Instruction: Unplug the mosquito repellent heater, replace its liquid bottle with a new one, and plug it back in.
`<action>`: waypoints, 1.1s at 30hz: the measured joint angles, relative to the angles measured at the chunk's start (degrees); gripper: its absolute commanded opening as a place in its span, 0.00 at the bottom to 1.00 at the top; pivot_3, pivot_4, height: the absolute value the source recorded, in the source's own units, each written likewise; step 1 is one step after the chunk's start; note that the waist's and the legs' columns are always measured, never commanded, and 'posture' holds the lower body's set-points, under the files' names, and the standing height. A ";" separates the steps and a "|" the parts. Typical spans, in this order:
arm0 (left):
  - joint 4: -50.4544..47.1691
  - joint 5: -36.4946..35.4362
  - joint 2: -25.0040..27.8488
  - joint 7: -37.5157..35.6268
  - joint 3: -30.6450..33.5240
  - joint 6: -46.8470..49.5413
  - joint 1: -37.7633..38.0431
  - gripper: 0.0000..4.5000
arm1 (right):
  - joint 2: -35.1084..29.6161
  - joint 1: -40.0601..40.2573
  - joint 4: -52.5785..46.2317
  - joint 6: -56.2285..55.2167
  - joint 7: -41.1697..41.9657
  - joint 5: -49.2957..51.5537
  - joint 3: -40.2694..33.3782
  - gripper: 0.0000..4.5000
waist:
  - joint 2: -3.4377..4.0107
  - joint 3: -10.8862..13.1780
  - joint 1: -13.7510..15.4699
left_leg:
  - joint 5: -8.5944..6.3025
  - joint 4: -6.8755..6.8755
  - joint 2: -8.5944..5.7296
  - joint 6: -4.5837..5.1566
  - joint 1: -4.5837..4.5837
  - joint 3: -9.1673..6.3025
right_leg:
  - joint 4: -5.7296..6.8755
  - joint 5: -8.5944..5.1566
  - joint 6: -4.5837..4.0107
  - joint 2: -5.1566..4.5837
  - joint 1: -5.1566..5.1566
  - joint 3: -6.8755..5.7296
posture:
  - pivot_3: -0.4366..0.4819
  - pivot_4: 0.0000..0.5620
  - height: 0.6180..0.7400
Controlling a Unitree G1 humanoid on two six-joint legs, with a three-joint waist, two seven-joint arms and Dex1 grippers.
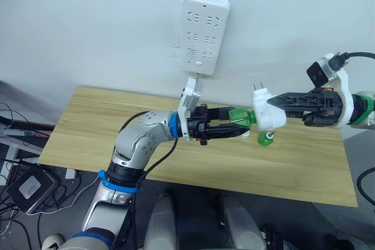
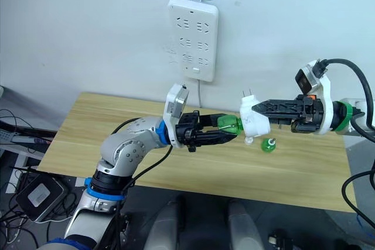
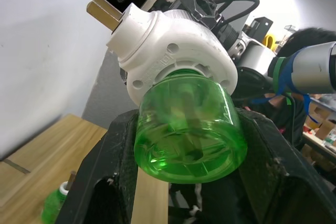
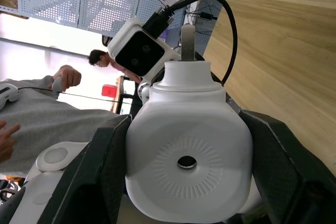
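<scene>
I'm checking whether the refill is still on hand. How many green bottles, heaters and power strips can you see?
Green bottles: 2 (one in the heater, one on the table)
Mosquito repellent heater: 1
Power strip: 1
Total: 4

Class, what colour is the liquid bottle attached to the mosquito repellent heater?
Translucent green. The liquid bottle under the white mosquito repellent heater shows best in the left wrist view.

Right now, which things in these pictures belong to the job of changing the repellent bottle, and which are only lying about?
Belong to the job:
- small white rounded plastic heater, held in the right gripper
- green clear bottle in the heater, held by the left gripper
- second small green bottle on the wooden table
- long white power strip on the wall

Just lying about:
- black box and cables on the floor
</scene>
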 measured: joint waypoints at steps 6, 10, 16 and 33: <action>1.83 1.35 0.01 -0.12 0.59 -0.49 0.58 0.50 | 0.67 0.28 -4.79 -3.69 -6.25 -0.01 -0.22 0.64 | 0.00 0.00 -0.14 | 0.00 0.00 0.00 0.00 -0.02 -0.01 | 0.00 0.00 0.00 0.00 -0.01 -0.01 | 0.41 0.52 1.00; 1.78 1.33 -1.27 -0.38 0.16 -0.52 0.33 0.50 | 1.06 1.16 -7.56 -3.77 -6.02 0.05 -0.06 0.94 | 0.00 0.00 -0.04 | 0.00 0.00 -0.01 0.00 -0.03 -0.02 | -0.01 0.00 0.00 -0.01 0.00 -0.02 | 0.42 0.51 1.00; 1.74 1.21 -2.44 0.19 -1.10 -0.28 0.26 0.50 | -0.48 5.24 -9.81 -3.78 -4.96 0.19 -0.11 1.00 | 0.01 -0.01 -0.03 | 0.00 0.02 0.00 0.00 -0.02 -0.04 | 0.05 0.00 0.00 0.00 -0.01 -0.03 | 0.42 0.53 1.00; 2.36 -1.44 -3.16 3.25 3.15 2.37 -2.31 0.50 | -14.09 21.11 -18.33 -3.49 9.13 -0.39 -2.05 1.00 | 0.01 -0.01 -0.06 | 0.00 0.06 0.00 0.00 0.03 -0.01 | 0.05 0.00 0.01 0.00 0.04 0.01 | 0.42 0.56 1.00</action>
